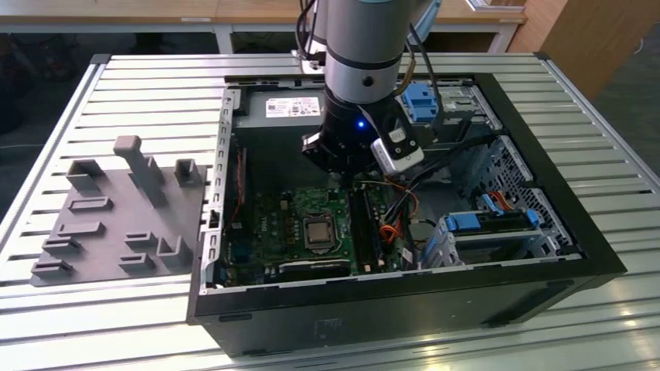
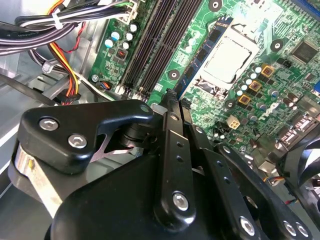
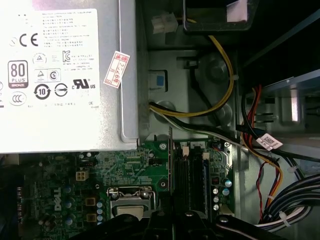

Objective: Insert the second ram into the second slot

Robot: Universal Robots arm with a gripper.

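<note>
Black gripper (image 2: 175, 102) fingers clenched on second ram (image 3: 170, 160), held edge-on above motherboard (image 2: 280, 75) slots (beside CPU socket (image 2: 227, 60)). Cable bundle (image 2: 65, 20) close alongside. Open computer case (image 1: 577, 232) on slatted table (image 1: 144, 85); grey fixture tray (image 1: 113, 216) right beside it.

A grey fixture plate (image 1: 113, 224) lies at nine o'clock from the open computer case (image 1: 546, 224) on the slatted table (image 1: 62, 116).

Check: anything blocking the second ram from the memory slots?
Nothing visible does. In the second wrist view the gripper is shut on the second ram, held over the motherboard by the black memory slots; the cable bundle lies off to their side.
</note>
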